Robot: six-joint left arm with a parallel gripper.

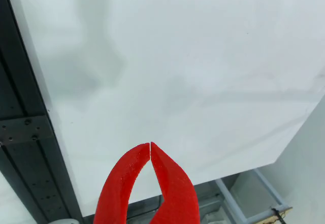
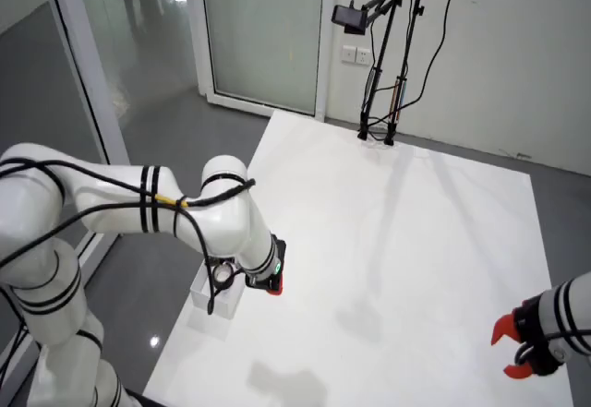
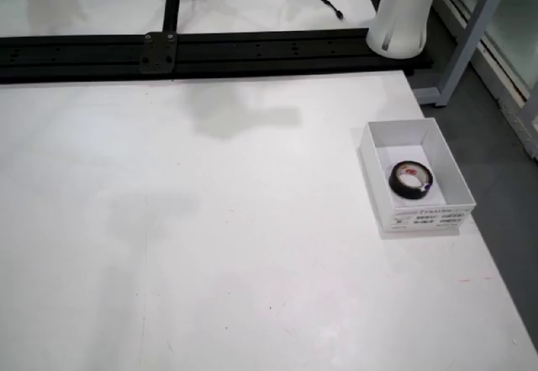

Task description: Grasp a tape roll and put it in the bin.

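A black tape roll (image 3: 410,179) lies flat inside the small white bin (image 3: 420,217) at the right of the table-level view. Seen from above, the white arm on the left holds its red gripper (image 2: 271,283) just beside that bin (image 2: 214,302) at the table's left edge. In the view that rides on the gripper, the two red fingers meet at their tips over bare white table, so the gripper (image 1: 150,144) is shut with nothing in it. Neither the roll nor the bin shows in that view.
A second arm with a red gripper (image 2: 513,350) sits at the table's lower right in the view from above. A camera stand (image 2: 377,130) stands at the far edge. A black rail (image 3: 210,51) and the arm's base (image 3: 403,13) border the table.
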